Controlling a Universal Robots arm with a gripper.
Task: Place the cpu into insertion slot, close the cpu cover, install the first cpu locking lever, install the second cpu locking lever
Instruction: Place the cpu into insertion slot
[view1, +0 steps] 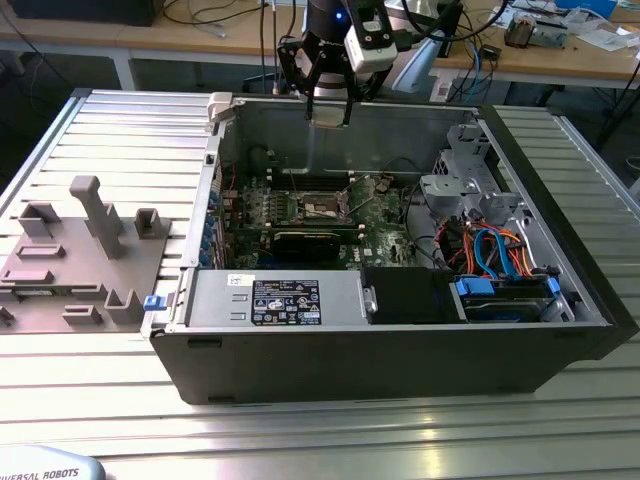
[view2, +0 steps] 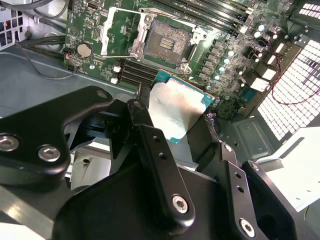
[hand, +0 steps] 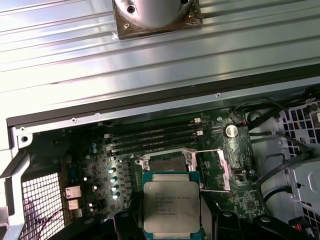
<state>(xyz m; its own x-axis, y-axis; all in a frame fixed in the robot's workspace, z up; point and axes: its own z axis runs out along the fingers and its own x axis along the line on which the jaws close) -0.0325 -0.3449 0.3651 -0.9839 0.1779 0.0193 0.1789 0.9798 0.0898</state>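
In both wrist views the hand (view2: 177, 122) (hand: 171, 222) pinches the cpu (view2: 175, 112) (hand: 171, 205) by two opposite edges, metal top facing the first wrist view. The exterior view puts the hand (view1: 328, 108) high over the far wall of the open computer case (view1: 400, 350), which sits on the slatted counter (view1: 100, 130). The cpu is held clear of the green motherboard (view2: 90, 30) and apart from the insertion slot (view2: 167, 44) (view1: 325, 207), which lies bare with its cpu cover (view2: 106, 32) (hand: 223, 170) swung open to one side.
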